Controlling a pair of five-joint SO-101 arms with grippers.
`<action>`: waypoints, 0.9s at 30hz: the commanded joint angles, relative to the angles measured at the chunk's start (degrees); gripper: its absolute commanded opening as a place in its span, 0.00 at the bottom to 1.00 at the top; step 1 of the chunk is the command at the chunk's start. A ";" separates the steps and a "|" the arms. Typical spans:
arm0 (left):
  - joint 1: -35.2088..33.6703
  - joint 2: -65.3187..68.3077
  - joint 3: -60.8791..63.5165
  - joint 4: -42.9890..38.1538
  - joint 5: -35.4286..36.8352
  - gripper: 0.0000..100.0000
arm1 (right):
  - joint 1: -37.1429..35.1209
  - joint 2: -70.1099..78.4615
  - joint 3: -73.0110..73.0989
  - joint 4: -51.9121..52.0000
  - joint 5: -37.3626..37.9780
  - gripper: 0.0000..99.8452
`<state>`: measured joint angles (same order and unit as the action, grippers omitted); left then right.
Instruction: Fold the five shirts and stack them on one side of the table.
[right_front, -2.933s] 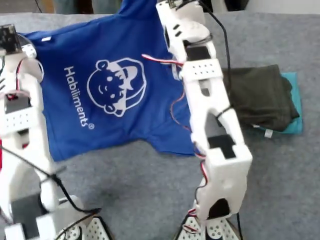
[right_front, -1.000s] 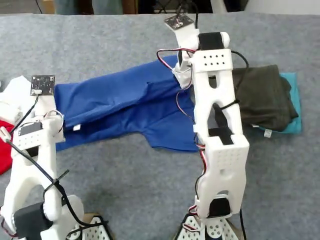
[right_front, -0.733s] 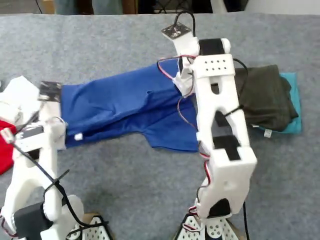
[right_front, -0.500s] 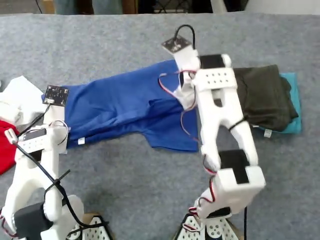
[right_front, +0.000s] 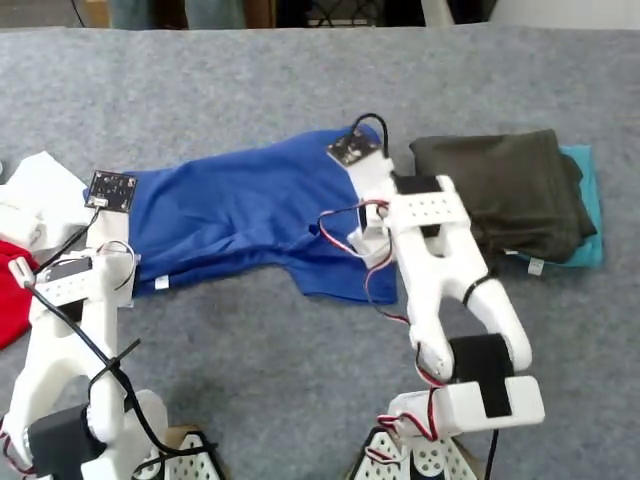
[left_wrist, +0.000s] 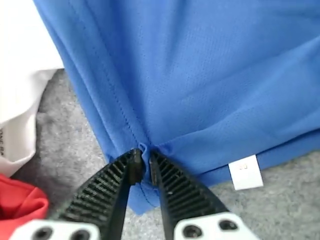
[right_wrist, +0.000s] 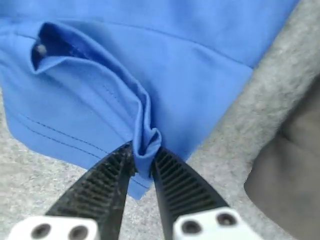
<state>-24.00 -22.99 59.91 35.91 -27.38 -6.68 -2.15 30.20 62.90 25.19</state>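
Left wrist view: left claw (left_wrist: 143, 157) pinches blue shirt (left_wrist: 200, 75) hem; right claw (right_wrist: 144, 151) clamps bunched fold.

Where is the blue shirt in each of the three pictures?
High view: the blue shirt lies across the middle of the grey table cover, left of the dark folded shirt.
Left wrist view: its hem is pinched in the left gripper, beside white cloth.
Right wrist view: a fold of it is pinched in the right gripper, near the dark folded shirt.
Shared landmark: the grey table cover under it.
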 joint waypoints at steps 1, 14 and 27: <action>-0.75 -1.14 -1.10 -0.35 -1.23 0.03 | 1.93 -4.26 1.27 -1.05 0.44 0.01; -3.65 -1.85 -14.81 16.26 -1.23 0.17 | 1.85 -8.66 -4.09 5.10 0.53 0.26; -3.65 0.26 -28.18 16.79 13.80 0.03 | -9.14 2.51 -19.91 2.90 -9.23 0.04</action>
<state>-29.45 -22.81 31.43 59.82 -19.30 -12.75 -3.91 14.81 69.67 20.53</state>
